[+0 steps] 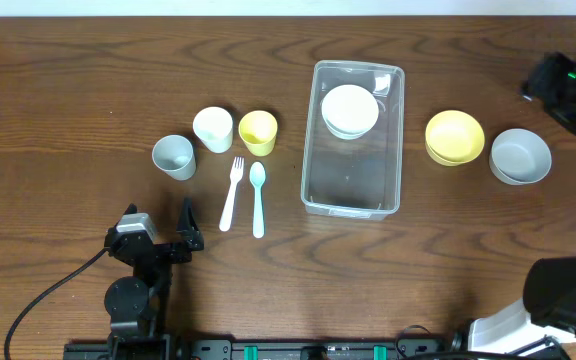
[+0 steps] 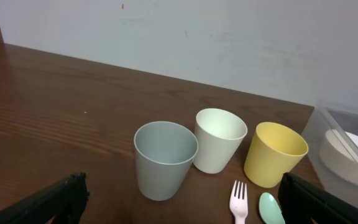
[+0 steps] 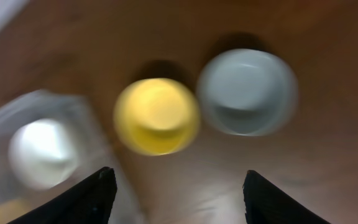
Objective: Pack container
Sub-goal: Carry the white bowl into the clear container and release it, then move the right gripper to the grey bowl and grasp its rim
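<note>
1. Overhead view: clear container (image 1: 353, 185) upright on the table (image 1: 68, 90), right of the middle, with a white bowl (image 1: 350, 109) inside at the far end.
2. To its right, apart from it: yellow bowl (image 1: 455, 136), then grey bowl (image 1: 520, 156) just beside that.
3. To its left: pale blue spoon (image 1: 258, 198) and white fork (image 1: 232, 193) side by side; beyond them yellow cup (image 1: 258, 131), white cup (image 1: 213, 128) and grey cup (image 1: 173, 156), all upright.
4. Left gripper (image 1: 158, 222) at the near left, fingers spread wide, empty, facing the cups.
5. Right gripper (image 3: 178, 177) above the two outer bowls, blurred, fingers apart, holding nothing.
</note>
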You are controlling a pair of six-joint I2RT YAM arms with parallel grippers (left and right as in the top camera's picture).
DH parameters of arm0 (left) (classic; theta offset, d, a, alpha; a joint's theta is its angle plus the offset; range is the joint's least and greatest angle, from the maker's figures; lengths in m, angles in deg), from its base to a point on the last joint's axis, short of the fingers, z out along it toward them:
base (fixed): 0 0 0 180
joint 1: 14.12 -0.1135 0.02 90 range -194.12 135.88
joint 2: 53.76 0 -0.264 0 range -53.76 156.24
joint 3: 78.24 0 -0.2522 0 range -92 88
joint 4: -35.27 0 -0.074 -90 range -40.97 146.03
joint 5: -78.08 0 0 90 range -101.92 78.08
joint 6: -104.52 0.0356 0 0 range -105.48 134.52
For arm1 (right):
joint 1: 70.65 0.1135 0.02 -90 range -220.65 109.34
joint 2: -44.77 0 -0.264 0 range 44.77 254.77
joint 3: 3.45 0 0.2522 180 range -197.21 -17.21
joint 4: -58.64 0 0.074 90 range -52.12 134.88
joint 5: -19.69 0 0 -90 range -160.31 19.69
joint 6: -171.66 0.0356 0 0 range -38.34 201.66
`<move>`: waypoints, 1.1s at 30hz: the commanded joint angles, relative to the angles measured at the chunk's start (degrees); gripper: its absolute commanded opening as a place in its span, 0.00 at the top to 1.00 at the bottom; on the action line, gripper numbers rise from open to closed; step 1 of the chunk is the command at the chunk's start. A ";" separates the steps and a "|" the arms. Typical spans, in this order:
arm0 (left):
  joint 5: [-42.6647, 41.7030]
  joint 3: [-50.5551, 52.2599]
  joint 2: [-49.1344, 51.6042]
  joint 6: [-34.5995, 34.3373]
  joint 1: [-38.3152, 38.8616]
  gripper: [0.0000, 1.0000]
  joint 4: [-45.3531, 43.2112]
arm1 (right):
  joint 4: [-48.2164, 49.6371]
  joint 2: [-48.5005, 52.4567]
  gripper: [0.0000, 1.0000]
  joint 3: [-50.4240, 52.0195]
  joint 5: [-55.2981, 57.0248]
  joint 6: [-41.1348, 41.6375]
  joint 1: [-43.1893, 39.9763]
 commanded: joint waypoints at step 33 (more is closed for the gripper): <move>-1.46 0.87 -0.04 -0.48 -0.24 0.02 2.08 | 29.07 10.34 0.76 35.12 1.86 0.68 -11.89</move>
